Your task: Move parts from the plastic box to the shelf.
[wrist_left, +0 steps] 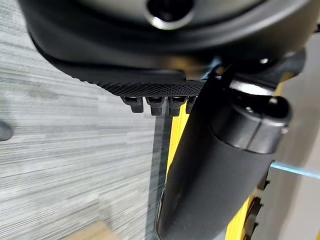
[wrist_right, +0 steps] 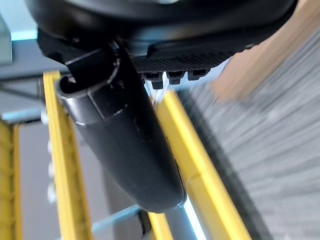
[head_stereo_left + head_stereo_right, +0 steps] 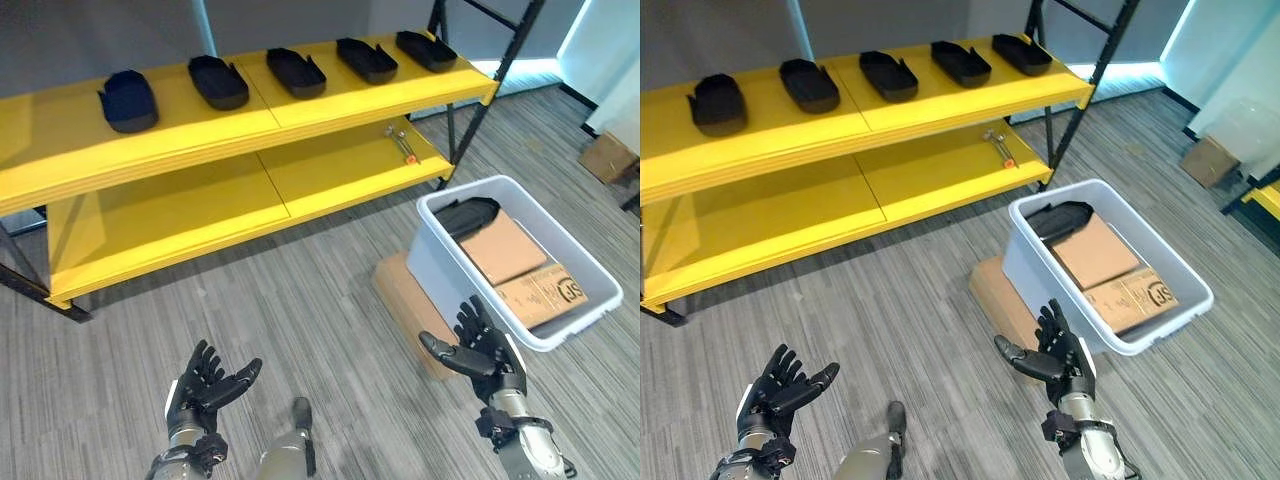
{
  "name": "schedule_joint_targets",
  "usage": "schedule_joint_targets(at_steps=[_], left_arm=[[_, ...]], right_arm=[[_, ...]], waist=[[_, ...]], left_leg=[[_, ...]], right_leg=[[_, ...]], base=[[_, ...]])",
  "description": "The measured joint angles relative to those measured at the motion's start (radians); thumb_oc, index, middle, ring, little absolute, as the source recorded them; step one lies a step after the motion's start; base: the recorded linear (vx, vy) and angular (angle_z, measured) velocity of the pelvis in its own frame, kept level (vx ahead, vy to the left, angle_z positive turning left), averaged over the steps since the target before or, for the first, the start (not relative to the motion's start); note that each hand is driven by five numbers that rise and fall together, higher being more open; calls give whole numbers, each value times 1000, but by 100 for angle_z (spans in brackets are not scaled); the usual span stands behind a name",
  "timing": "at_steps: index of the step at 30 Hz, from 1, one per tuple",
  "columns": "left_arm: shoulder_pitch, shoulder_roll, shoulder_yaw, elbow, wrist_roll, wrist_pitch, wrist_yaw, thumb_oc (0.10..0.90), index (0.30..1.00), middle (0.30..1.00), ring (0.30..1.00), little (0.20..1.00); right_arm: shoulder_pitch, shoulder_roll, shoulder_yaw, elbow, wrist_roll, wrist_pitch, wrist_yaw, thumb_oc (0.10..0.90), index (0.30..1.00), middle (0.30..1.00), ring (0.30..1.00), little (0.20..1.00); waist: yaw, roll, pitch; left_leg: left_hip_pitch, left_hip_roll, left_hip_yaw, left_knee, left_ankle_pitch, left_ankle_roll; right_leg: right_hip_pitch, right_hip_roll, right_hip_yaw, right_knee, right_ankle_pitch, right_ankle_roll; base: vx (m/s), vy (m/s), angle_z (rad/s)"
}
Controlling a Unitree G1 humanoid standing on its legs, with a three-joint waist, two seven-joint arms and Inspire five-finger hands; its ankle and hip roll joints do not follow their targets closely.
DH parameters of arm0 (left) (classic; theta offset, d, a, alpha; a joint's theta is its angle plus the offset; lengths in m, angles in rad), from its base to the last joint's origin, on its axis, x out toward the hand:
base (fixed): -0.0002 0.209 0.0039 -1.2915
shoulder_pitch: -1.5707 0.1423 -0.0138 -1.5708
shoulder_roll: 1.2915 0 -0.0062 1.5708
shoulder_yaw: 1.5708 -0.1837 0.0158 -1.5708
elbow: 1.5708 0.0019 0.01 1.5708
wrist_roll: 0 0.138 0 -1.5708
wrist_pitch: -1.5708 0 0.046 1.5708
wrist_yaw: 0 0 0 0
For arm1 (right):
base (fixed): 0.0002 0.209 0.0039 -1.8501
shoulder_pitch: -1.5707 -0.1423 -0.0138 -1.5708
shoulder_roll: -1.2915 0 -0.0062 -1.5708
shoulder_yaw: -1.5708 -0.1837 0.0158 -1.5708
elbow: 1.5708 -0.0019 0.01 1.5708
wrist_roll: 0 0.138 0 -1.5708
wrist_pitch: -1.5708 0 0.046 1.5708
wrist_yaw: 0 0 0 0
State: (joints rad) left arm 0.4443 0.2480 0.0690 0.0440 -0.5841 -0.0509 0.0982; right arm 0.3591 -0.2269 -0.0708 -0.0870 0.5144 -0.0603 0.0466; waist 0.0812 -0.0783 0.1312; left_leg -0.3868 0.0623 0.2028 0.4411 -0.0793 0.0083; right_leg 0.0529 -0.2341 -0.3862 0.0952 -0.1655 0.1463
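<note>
1. Grey striped carpet (image 3: 300, 300) underfoot; I see a yellow two-tier shelf (image 3: 330, 105) on a black frame across the far side, dark wall behind it.
2. Top tier holds five black parts (image 3: 295, 70) in a row, each apart from its neighbour, running from the robot's left end to the right end.
3. Lower tier: a small metal tool (image 3: 402, 143) with an orange tip near the right end.
4. Plastic box (image 3: 440, 270), pale grey, sits on a cardboard carton to the robot's right, below and in front of the shelf's right end. Its near left corner rests on that thick carton.
5. Inside the box: one black part (image 3: 466, 215) at the far end, and two brown cardboard pieces (image 3: 505, 250) filling the rest.
6. Left hand (image 3: 205, 385) hangs low on the robot's left over the carpet, palm facing right, fingers spread and relaxed, holding nothing.
7. Right hand (image 3: 485, 350) is just beside the box's near wall, thumb pointing toward the left, fingers spread and upright, holding nothing. I can't tell if it touches the wall.
8. Both wrist views show straight fingers and thumb with shelf yellow and carpet past them.
</note>
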Motion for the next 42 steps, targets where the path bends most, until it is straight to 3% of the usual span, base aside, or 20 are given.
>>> schedule_joint_targets(at_steps=[1,4,14,19,21,23,24,26,27,28,30,32,33,35,36,37,38,39,40,42], left_arm=[[4,0,-10,5,0,1,1,900,1000,1000,1000,1000],[-23,4,-23,6,1,4,3,900,1000,1000,1000,1000],[-65,7,-45,4,1,4,13,900,1000,1000,1000,1000],[-57,7,-63,3,1,4,11,900,1000,1000,1000,1000],[-59,4,-70,3,1,4,8,900,1000,1000,1000,1000],[-56,9,-65,4,1,3,7,900,1000,1000,1000,1000],[-78,30,-63,7,2,3,5,900,1000,1000,1000,1000],[-92,10,-75,0,2,3,0,900,1000,1000,1000,1000],[-94,-1,-80,-3,2,3,0,900,1000,1000,1000,1000],[-98,-8,-97,-6,2,2,-1,900,1000,1000,1000,1000],[-100,-34,-109,-4,2,2,-1,900,1000,1000,1000,1000],[-116,-53,-116,2,2,1,-1,900,1000,1000,1000,1000],[-116,-64,-115,4,2,1,-1,900,1000,1000,1000,1000],[-114,-69,-112,19,3,1,1,900,1000,1000,1000,1000],[-113,-70,-98,26,4,1,3,900,1000,1000,1000,1000],[-111,-74,-81,29,4,0,5,900,1000,1000,1000,1000],[-107,-75,-75,30,4,-2,4,900,1000,1000,1000,1000],[-93,-76,-69,30,4,-2,4,900,1000,1000,1000,1000],[-98,-71,-64,20,4,-3,3,900,1000,1000,1000,1000],[-115,-65,-55,23,2,-13,3,900,1000,1000,1000,1000]], right_arm=[[1,-15,-6,-4,1,-2,-5,900,1000,1000,1000,1000],[-5,-14,1,-4,1,-1,-11,900,1000,1000,1000,1000],[-55,-10,21,-2,2,-5,-26,900,1000,1000,1000,1000],[-44,-6,18,-1,4,-9,-28,900,1000,1000,1000,1000],[-31,-8,17,3,12,-9,-33,900,1000,1000,1000,1000],[-39,0,26,13,18,-9,-30,900,1000,1000,1000,1000],[-39,10,22,13,19,-12,-32,900,1000,1000,1000,1000],[-27,-2,-3,12,19,-28,-40,900,1000,1000,1000,1000],[-32,-6,-10,12,19,-33,-45,900,1000,1000,1000,1000],[-48,-7,-21,19,19,-43,-55,900,1000,1000,1000,1000],[-59,-20,-20,28,20,-46,-62,900,1000,1000,1000,1000],[-88,-26,-18,68,21,-49,-65,900,1000,1000,1000,1000],[-95,-28,-17,80,21,-48,-65,900,1000,1000,1000,1000],[-93,-32,-6,85,20,-48,-66,900,1000,1000,1000,1000],[-93,-35,13,88,19,-48,-70,900,1000,1000,1000,1000],[-96,-37,25,89,17,-48,-63,900,1000,1000,1000,1000],[-96,-37,25,90,17,-48,-56,900,1000,1000,1000,1000],[-98,-36,22,83,18,-49,-52,900,1000,1000,1000,1000],[-91,-32,17,73,18,-48,-53,900,1000,1000,1000,1000],[-46,-25,13,44,18,-46,-47,900,1000,1000,1000,1000]], waist=[[-31,27,8],[-71,26,25],[-108,28,69],[-118,27,77],[-147,28,76],[-148,24,79],[-129,-6,98],[-133,1,102],[-132,4,107],[-130,10,121],[-109,22,133],[-89,41,151],[-70,62,162],[-54,92,176],[-49,96,175],[-13,91,173],[6,91,173],[9,99,168],[-3,97,164],[5,58,156]], left_leg=[[19,6,-21,-28,-50,22],[16,12,5,-47,-23,28],[72,40,44,-116,18,5],[135,67,81,-176,46,-22],[145,88,87,-192,59,-39],[152,122,100,-194,83,-71],[125,145,55,-103,99,-71],[81,146,-60,-44,102,-55],[65,120,-100,-32,75,-53],[61,52,-186,-37,20,-51],[59,-44,-292,-120,-3,-52],[20,-89,-381,-239,1,-55],[3,-84,-408,-287,16,-57],[-69,-70,-462,-298,50,-66],[-69,-82,-549,-332,55,-72],[-64,-81,-595,-355,60,-78],[-64,-75,-601,-350,68,-75],[-61,-72,-586,-317,63,-56],[-62,-80,-564,-277,115,-55],[-64,-133,-496,-216,153,-50]], right_leg=[[-7,13,17,29,-5,16],[-67,1,53,87,-10,22],[-120,11,117,170,-45,-3],[-123,41,161,188,-62,-29],[-131,55,164,208,-77,-44],[-180,97,163,294,-115,-104],[-205,147,185,314,-115,-153],[-212,169,198,315,-109,-169],[-223,173,214,318,-106,-175],[-226,182,253,293,-93,-180],[-224,206,313,254,-73,-188],[-194,230,349,189,-44,-190],[-168,253,359,161,-19,-192],[-118,299,395,131,-42,-196],[-99,308,427,144,-76,-198],[-92,319,510,172,-103,-185],[-85,317,552,179,-114,-190],[-68,316,588,184,-128,-168],[-58,301,618,191,-153,-151],[-23,234,623,184,-182,-121]], base=[[-68,-43,-37],[-79,-68,-28],[0,-72,-15],[54,-129,-27],[38,-211,-18],[-12,-106,-44],[-34,-84,-47],[33,30,-38],[137,73,-47],[229,60,-67],[274,63,-72],[163,45,-64],[197,94,-81],[308,175,-77],[403,319,-121],[329,276,-156],[366,335,-178],[186,172,-132],[258,253,-94],[182,203,-61]])
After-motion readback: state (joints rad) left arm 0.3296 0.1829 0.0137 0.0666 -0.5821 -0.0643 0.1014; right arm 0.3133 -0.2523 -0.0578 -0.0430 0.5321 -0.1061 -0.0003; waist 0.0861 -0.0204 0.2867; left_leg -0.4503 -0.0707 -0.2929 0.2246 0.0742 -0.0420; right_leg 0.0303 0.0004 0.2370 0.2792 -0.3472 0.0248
